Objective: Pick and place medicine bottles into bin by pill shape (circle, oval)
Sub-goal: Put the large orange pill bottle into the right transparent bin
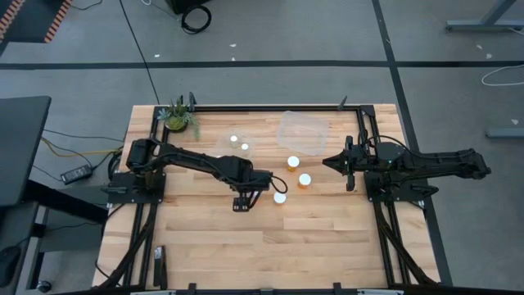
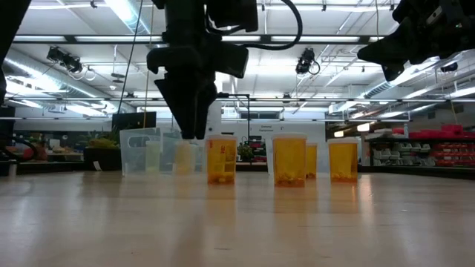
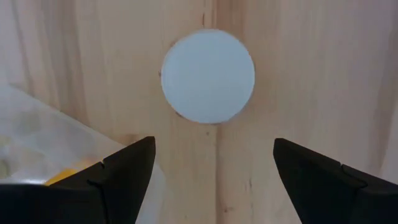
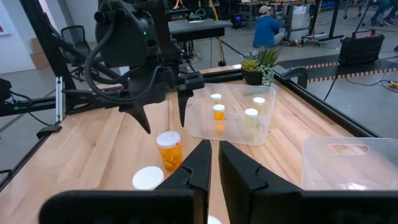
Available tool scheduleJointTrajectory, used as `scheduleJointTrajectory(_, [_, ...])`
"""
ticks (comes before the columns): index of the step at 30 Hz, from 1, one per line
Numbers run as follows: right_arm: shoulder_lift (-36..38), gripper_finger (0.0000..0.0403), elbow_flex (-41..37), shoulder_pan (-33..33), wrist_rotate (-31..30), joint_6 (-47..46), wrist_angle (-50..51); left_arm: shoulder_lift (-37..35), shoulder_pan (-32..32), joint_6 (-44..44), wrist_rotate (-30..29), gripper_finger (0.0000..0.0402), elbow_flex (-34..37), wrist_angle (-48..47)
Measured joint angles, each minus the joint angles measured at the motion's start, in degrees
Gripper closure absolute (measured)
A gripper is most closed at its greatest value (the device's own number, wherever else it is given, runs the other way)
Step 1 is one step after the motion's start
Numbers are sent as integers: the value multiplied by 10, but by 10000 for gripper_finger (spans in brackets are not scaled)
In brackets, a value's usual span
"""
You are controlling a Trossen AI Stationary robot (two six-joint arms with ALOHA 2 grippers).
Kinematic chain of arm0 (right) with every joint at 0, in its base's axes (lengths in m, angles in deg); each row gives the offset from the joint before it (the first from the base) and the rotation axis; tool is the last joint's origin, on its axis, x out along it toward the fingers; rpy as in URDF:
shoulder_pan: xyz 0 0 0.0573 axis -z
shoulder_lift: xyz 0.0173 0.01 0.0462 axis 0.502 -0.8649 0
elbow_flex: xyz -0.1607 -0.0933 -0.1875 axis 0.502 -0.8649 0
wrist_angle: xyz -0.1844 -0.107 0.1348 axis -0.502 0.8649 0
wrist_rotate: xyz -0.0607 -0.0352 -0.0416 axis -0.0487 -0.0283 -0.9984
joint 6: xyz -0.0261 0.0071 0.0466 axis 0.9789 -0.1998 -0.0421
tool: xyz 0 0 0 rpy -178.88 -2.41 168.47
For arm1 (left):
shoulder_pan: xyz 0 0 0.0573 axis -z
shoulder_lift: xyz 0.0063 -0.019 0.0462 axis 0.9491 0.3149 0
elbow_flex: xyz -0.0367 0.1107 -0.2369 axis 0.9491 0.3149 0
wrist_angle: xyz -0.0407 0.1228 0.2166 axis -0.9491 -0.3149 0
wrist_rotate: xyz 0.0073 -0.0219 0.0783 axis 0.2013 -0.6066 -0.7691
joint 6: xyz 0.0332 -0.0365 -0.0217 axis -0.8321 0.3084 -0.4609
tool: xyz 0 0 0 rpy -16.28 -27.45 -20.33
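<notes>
Left wrist view: left gripper [image 3: 214,165] points straight down with fingers spread wide, nothing between them, and the round white cap of a medicine bottle [image 3: 208,76] sits just ahead of the gap, roughly centred. In the high view that gripper [image 1: 242,199] hangs over the table just beside the nearest loose bottle [image 1: 280,197]; three more loose bottles [image 1: 293,162] [image 1: 304,179] stand a little beyond it, toward the right arm. A clear bin [image 1: 239,146] near the potted plant [image 1: 178,117] already holds several bottles, a second clear bin [image 1: 303,131] looks empty. Right gripper [image 1: 327,162] waits above the table on its own side, fingers pressed together, holding nothing.

Judgement: step in hand is lining up for the grasp. To do it well, slide forward until the cap sits between the fingers, then drop low enough to pinch the amber body below the cap. Keep the approach vertical; a finger clipping the cap would tip the bottle. Pill shape unreadable here, so target bin undecided.
</notes>
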Motion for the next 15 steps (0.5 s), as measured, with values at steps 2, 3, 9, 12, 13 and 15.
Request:
scheduleJointTrajectory(2, [0,366,0,0,0,0,0,0,1,-5,-5,64,0,8])
scheduleJointTrajectory(3, [0,366,0,0,0,0,0,0,1,-10,-7,64,0,15])
scheduleJointTrajectory(9, [0,366,0,0,0,0,0,-1,2,-35,-9,65,0,35])
scheduleJointTrajectory(12, [0,366,0,0,0,0,0,-1,2,-36,-17,65,0,35])
scheduleJointTrajectory(13, [0,366,0,0,0,0,0,-1,2,-39,-18,65,0,35])
scheduleJointTrajectory(15, [0,366,0,0,0,0,0,-1,2,-42,-26,65,0,27])
